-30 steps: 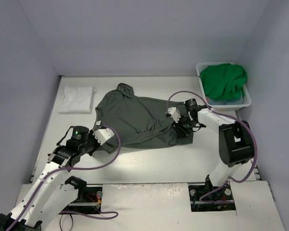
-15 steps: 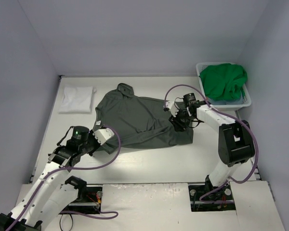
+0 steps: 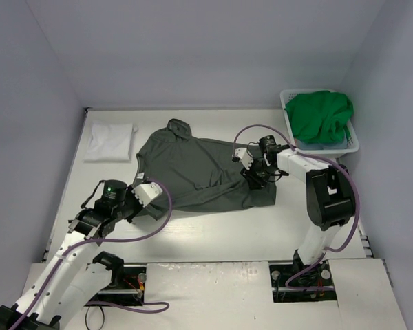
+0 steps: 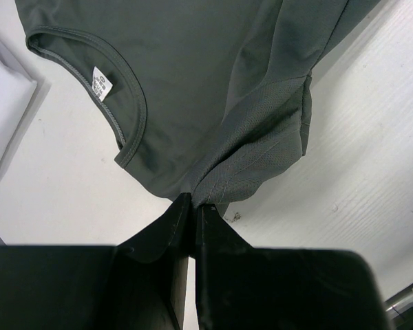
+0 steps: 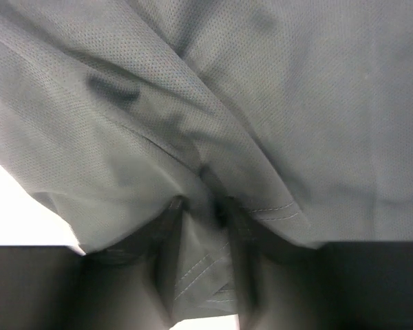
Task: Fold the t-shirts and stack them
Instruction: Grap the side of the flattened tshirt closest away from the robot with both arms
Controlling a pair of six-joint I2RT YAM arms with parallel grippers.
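The left arm (image 3: 79,237) reaches in from the 7 o'clock corner of the tabletop (image 3: 213,230). The left jaws are clenched on the near edge of the dark grey shirt (image 3: 193,168), at about the shirt's 7 o'clock. In the left wrist view the two black fingers (image 4: 175,227) meet tip to tip. A bunched corner of mesh cloth is pinched between them, and the cloth lifts off the surface towards them. Just past the pinch, that view shows the shirt's curved neckline with a small white label (image 4: 100,85) sewn inside.

The dark grey shirt lies spread across the middle of the tabletop. Its collar (image 3: 179,127) points to 9 o'clock and its body runs out towards 3 o'clock.

The right arm (image 3: 327,199) comes up from the 5 o'clock corner and bends over to the shirt's 3 o'clock side. The right jaws sit on the cloth there. The right wrist view is blurred and filled with grey mesh. The fingers (image 5: 171,230) stand part way apart with a stitched fold of the shirt gathered between them, so they are grasping the dark grey shirt. The rest of the cloth drapes over and around them.

Further back, at 10 o'clock, a white shirt (image 3: 110,141) lies folded flat, just beside the grey shirt's shoulder but apart from it.

At 2 o'clock, in the far corner, stands a white basket (image 3: 355,142). A green shirt (image 3: 320,115) is heaped in it above the rim, and a strip of light blue-grey shirt (image 3: 315,145) shows underneath at the near side.
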